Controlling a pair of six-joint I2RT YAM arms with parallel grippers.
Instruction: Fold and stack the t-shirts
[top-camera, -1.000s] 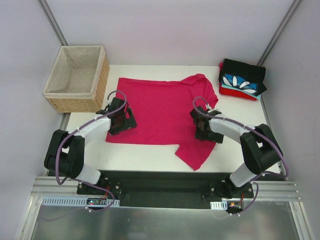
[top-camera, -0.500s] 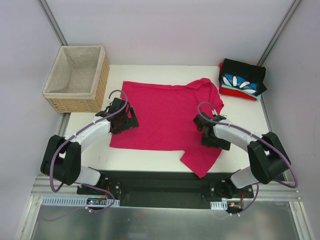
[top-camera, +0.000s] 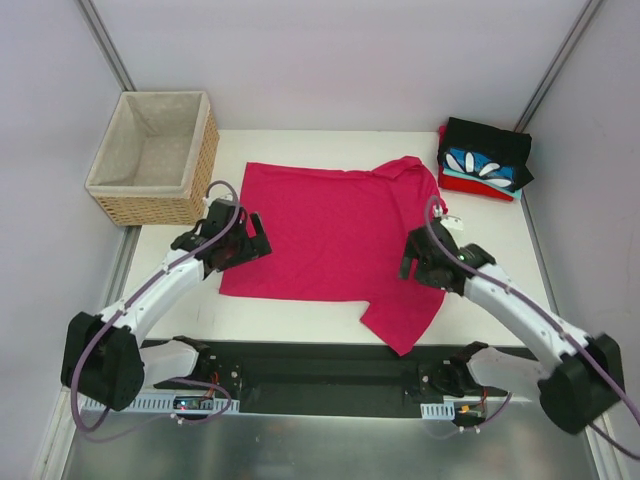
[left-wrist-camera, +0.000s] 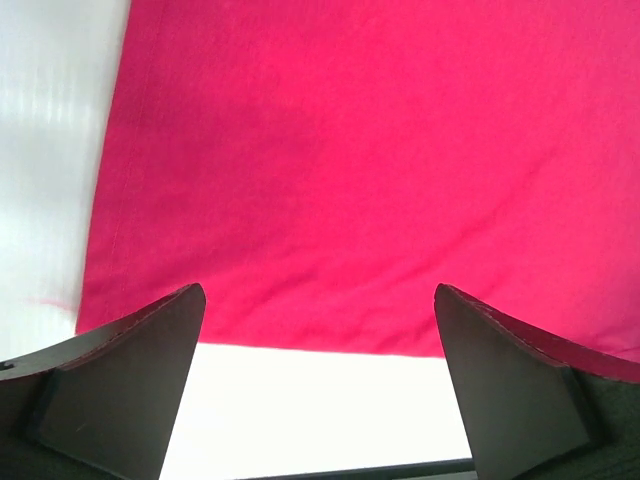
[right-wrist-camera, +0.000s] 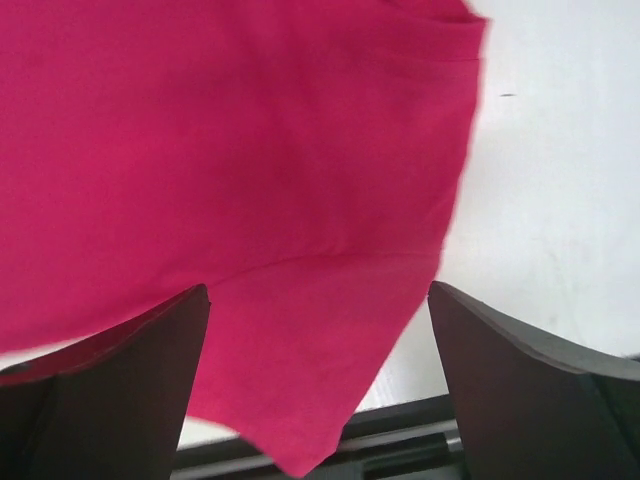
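A magenta-pink t-shirt (top-camera: 330, 230) lies spread flat on the white table, one sleeve hanging toward the near edge (top-camera: 400, 315). It fills the left wrist view (left-wrist-camera: 380, 160) and the right wrist view (right-wrist-camera: 230, 170). My left gripper (top-camera: 237, 246) is open and empty above the shirt's left edge. My right gripper (top-camera: 425, 262) is open and empty above the shirt's right side near the sleeve. A stack of folded shirts (top-camera: 485, 160), black on top, blue with white petals, red at the bottom, sits at the back right.
A woven wicker basket (top-camera: 155, 155) with beige lining stands at the back left, off the table's (top-camera: 300, 315) corner. White walls close in at the back and sides. The near table edge and black rail (right-wrist-camera: 400, 430) lie just below the sleeve.
Both grippers have let go of the shirt and lifted up. The shirt has shifted slightly right and now lies still.
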